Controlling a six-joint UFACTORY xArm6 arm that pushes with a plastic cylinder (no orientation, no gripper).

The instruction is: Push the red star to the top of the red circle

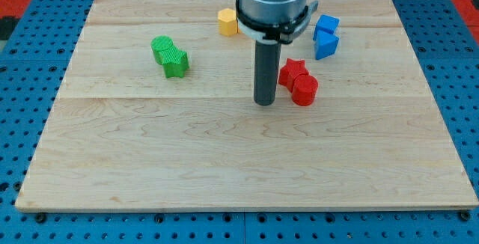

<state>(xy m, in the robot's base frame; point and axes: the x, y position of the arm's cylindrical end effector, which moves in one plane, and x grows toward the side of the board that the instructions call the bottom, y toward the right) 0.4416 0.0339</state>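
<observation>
No readable text, labels, brands or numbers anywhere: none on the wooden board (150, 147), none on the blocks around it.

Red star (293, 71) touching red circle (304, 90), upper-left.

I count eight blocks on the board (150, 162). Two are red: one star (293, 71) and one circle (304, 90), and they touch each other. Two are green: one circle (162, 47) and one star (176, 63), also touching. Two are blue (326, 25) (326, 45), close together; their shapes I cannot tell well. Two are yellow (227, 21), one mostly behind my arm. There is one rod, with one tip (264, 102).
</observation>
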